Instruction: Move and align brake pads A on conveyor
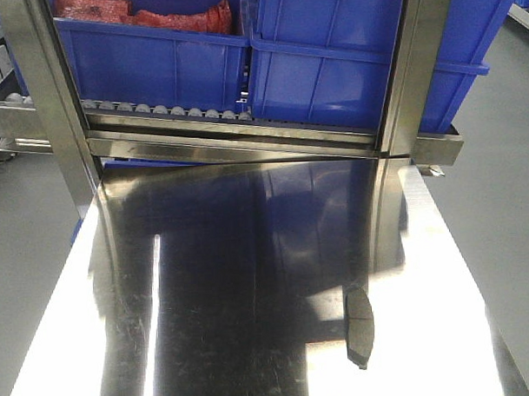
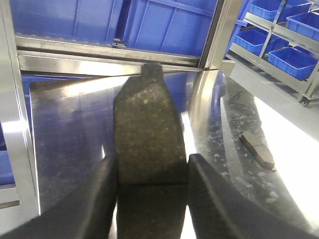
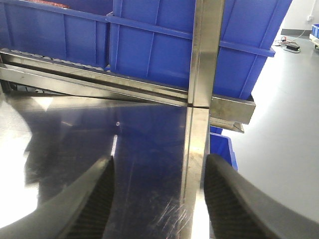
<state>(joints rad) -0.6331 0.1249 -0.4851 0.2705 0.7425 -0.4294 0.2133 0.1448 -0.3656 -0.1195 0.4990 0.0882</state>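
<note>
Left wrist-mounted view: a brake pad (image 2: 147,129) sits pinched between the left fingers (image 2: 94,199); the right fingers (image 3: 234,199) stand wide apart.

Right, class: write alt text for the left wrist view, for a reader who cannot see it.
The left tool grips a dark, speckled pad above a shiny steel table. A second pad lies on the table to the right, and blue bins sit behind.

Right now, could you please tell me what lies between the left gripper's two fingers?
A dark grey brake pad is clamped lengthwise between the fingers of the left gripper, its far end pointing toward the blue bins. The left wrist view shows this.
</note>
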